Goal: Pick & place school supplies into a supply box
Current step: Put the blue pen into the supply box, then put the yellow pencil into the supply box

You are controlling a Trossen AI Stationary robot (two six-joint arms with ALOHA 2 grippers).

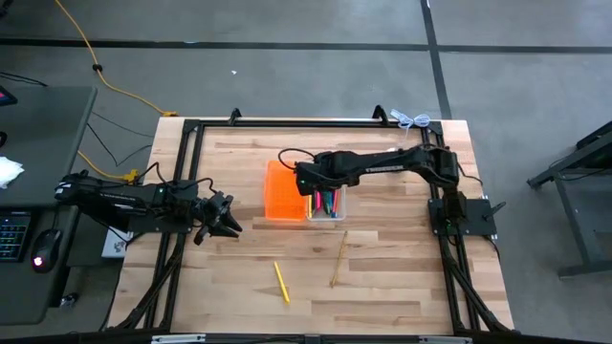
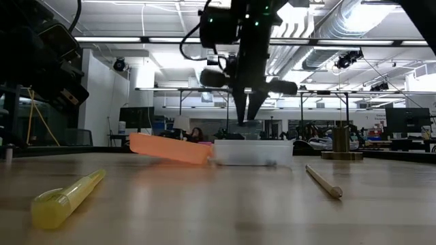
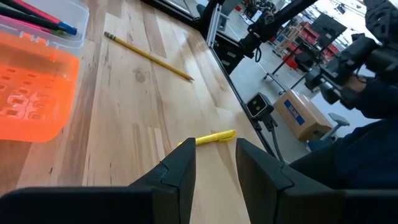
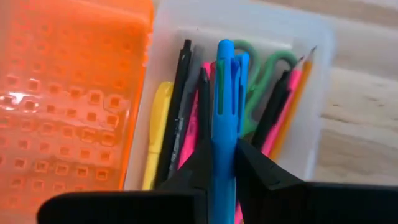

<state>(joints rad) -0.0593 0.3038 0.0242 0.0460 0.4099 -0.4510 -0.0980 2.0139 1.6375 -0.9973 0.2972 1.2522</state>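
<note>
**Box mostly filled; blue pen going in, two items left on the worktop**

The supply box, a small plastic case with a clear tray half point(image 1: 330, 204) and a solid orange half point(image 1: 284, 192), lies near the middle of the wooden worktop point(image 1: 392, 277). The tray already holds several supplies: a yellow marker point(image 4: 157, 134), a black pen point(image 4: 177, 102), pink pens point(image 4: 189, 140), green-handled scissors point(image 4: 264, 78) and an orange-tan pencil point(image 4: 297, 93), packed side by side.

The right end effector point(image 4: 222, 163) is over the clear tray, its fingers closed on a blue plastic pen point(image 4: 225, 102) that points down into the tray among the others. I judge this pen is about to be dropped; the grip does not look let go yet.

Two supplies remain out of the box, toward six o'clock from it in the overhead view: a yellow highlighter point(image 1: 281, 282) at about seven o'clock from the box, and a thin wood-tan pencil point(image 1: 338, 260) at about six o'clock, lying apart from each other on bare worktop.

The left end effector point(image 1: 228, 219) waits at nine o'clock from the box, near its orange half, fingers parted and holding nothing; its wrist camera looks out over the highlighter and pencil.

By my reckoning the task is well past halfway: one pen to release, then two more pick-ups. Whether the orange half must be closed over the tray afterwards I cannot say.
</note>
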